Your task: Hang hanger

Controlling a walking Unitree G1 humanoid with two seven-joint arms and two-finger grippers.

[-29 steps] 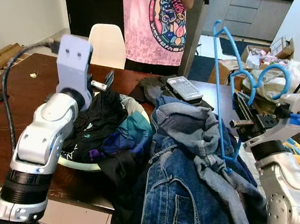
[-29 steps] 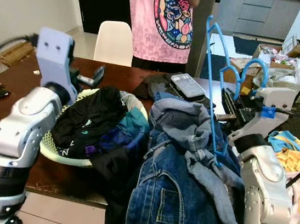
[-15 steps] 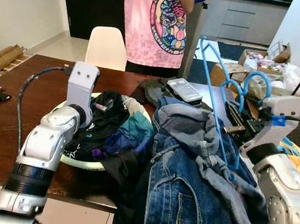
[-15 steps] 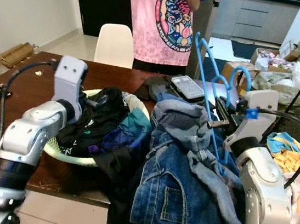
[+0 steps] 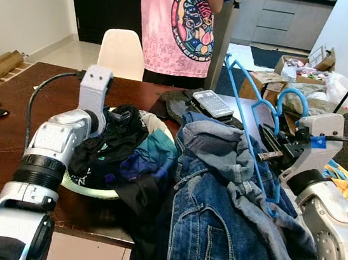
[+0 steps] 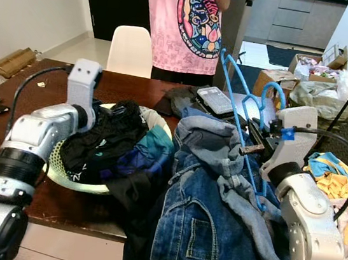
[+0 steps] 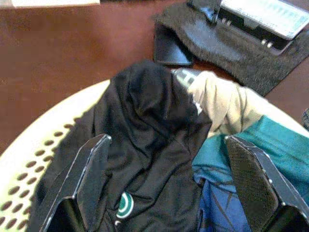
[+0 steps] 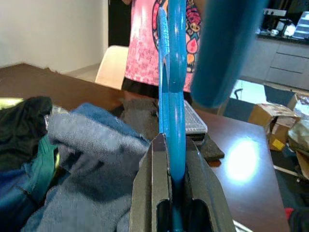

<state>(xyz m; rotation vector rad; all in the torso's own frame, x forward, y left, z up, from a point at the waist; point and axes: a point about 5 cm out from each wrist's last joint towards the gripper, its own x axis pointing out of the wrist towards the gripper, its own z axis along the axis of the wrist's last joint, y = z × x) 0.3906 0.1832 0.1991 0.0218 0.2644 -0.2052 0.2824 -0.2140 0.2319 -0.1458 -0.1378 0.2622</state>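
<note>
- The right gripper [image 8: 176,193] pinches a thin blue plastic hanger [image 5: 248,101], upright above a rumpled denim jacket [image 5: 226,220] on the wooden table [image 5: 5,146].
- The left gripper [image 7: 164,188], fingers spread wide and empty, hovers over a perforated pale basket [image 7: 29,159] heaped with dark, teal and cream clothes.
- The person's [image 5: 182,22] head is cut off.
</note>
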